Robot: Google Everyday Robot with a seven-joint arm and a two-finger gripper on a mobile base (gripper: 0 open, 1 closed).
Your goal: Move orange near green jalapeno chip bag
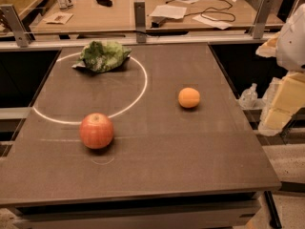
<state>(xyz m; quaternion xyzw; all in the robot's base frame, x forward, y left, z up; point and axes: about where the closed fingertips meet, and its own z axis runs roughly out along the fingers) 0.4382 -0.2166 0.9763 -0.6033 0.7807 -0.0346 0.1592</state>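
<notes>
**A:** Fingers first: can you say whether they are spread or closed?

**B:** Yes, they are spread. The gripper seems to be the pale shape just off the right side of the tabletop, roughly level with the orange and holding nothing that I can make out.

**A:** And the orange itself?

**B:** It sits alone on the right half of the tabletop. It is well apart from the green jalapeno chip bag, which lies crumpled at the far left on the white ring.

**A:** So nothing has been carried over yet. What worries you?

**B:** Rolling, mostly. The orange is round and smooth, so an off-centre approach could knock it instead of catching it. The right edge is the nearer one, and it might roll off there.

**A:** Anything along the way?

**B:** The apple sits near left, at the front of the ring. It is bigger and redder, but a careless aim could take it for the target. A low carry might also clip it.

**A:** And at the far end?

**B:** The bag is light and lies close to the far edge. Setting the orange down too close could shove the bag or land on its foil. Letting go too high, I judge, would send the fruit rolling away again.
</notes>
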